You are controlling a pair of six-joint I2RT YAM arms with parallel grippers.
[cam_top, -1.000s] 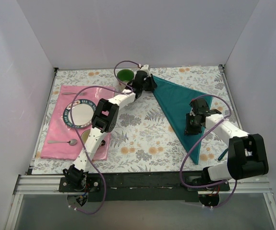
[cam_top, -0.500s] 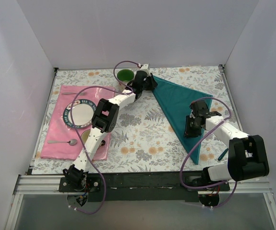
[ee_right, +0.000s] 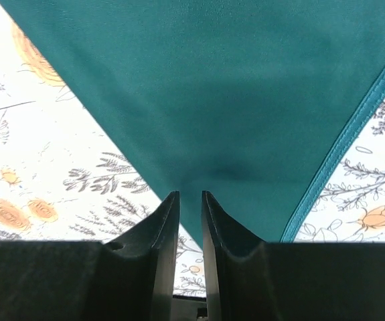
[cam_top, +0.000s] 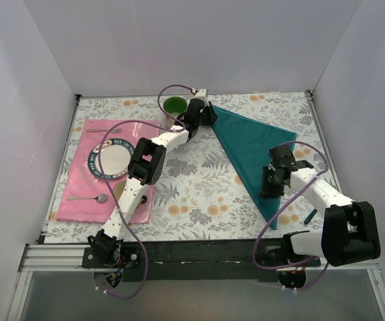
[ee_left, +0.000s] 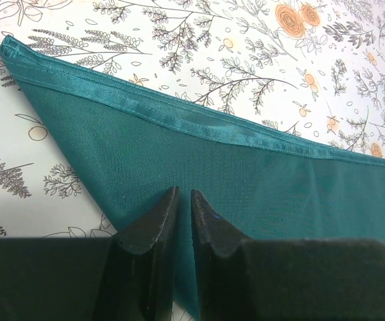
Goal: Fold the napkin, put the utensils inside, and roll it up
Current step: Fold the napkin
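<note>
- Right end effector (ee_right: 190,195): fingers nearly together, hovering over the napkin (cam_top: 252,150) close to its near tip.
- Napkin: dark teal, folded into a flat triangle with hemmed edges, lying on the right half of the table (cam_top: 199,180).
- Left end effector (ee_left: 181,194): nearly closed, over the napkin's far-left corner.

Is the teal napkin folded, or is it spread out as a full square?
Folded: the napkin lies flat as a triangle on the table, not as a full square.

The napkin (cam_top: 252,144) is showing plain dark teal. The bench (cam_top: 199,184) is displaying orange flowers and grey leaves on white. The placemat (cam_top: 78,187) is showing pink.
</note>
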